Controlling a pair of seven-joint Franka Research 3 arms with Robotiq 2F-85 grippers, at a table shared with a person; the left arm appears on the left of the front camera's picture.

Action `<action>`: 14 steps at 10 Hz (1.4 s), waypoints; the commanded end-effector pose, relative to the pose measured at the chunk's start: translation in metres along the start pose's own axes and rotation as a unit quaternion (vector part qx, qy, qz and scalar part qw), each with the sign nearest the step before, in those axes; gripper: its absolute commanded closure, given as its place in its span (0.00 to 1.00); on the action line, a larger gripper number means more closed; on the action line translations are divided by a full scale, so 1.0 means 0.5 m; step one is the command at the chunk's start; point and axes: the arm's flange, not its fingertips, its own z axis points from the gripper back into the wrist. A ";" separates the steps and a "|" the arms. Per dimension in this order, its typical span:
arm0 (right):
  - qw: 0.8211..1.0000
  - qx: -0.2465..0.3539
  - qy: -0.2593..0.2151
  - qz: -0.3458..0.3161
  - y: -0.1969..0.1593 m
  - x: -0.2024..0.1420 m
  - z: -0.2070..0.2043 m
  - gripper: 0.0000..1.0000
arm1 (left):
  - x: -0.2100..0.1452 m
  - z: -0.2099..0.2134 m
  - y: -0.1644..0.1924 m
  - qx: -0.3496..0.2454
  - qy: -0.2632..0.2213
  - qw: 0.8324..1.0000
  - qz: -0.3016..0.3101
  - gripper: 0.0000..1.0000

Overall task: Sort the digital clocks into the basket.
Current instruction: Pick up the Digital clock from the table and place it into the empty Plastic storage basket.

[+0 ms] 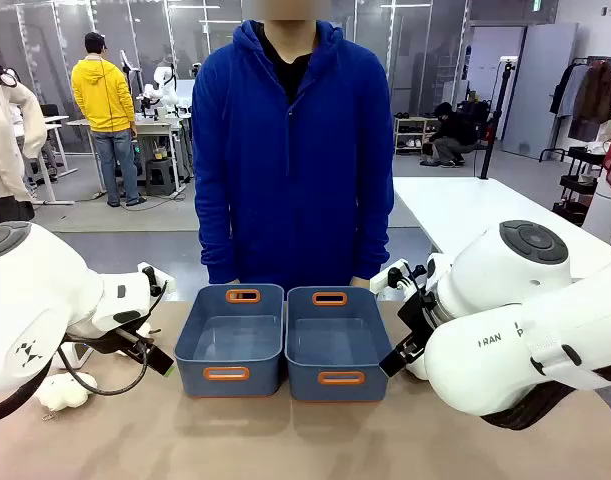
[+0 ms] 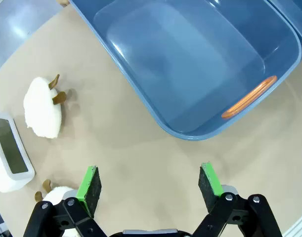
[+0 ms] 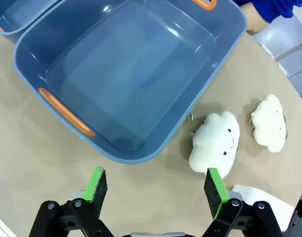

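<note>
our left gripper (image 2: 151,185) hangs with its jaws wide apart and nothing between them, over bare table (image 2: 141,158) just short of a basket (image 2: 190,134), which is empty. out past one finger, at the edge of that wrist view, a clock (image 2: 10,150) stands upright on the table, screen facing the basket, well apart from the basket. a plush (image 2: 42,106) sits just beyond it and a second plush (image 2: 57,196) crowds its near end; we cannot tell if they touch.

our right gripper (image 3: 155,185) is likewise spread and empty, over the table beside the other basket (image 3: 126,154), also empty. right by one pad a white rounded corner (image 3: 262,205) shows, most likely the second clock, though its screen is hidden. a third plush (image 3: 215,143) lies between it and the basket wall.

we judge the clocks light and rigid, with a smooth plastic shell that could slip, so the pads should close on the two white ends, near the middle, and stay off the dark screen. each one stands upright on its base, so the fingers must come down almost to the table, and we must not catch the soft plush alongside.
</note>
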 end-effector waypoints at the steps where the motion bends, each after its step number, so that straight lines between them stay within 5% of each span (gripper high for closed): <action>1: 1.000 0.000 0.000 0.000 0.000 0.000 0.000 0.00 | 0.000 0.000 -0.001 0.000 0.000 1.000 0.000 0.00; 9: 1.000 0.000 0.000 0.000 0.000 0.000 0.000 0.00 | 0.000 0.000 -0.001 0.000 0.000 1.000 -0.001 0.00; 12: 0.996 0.084 0.019 -0.023 -0.036 0.039 0.063 0.00 | 0.082 0.101 0.031 -0.094 0.021 0.995 -0.029 0.00; 14: 0.985 0.161 0.027 -0.063 -0.085 0.052 0.092 0.00 | 0.092 0.154 0.085 -0.197 0.019 0.980 0.023 0.00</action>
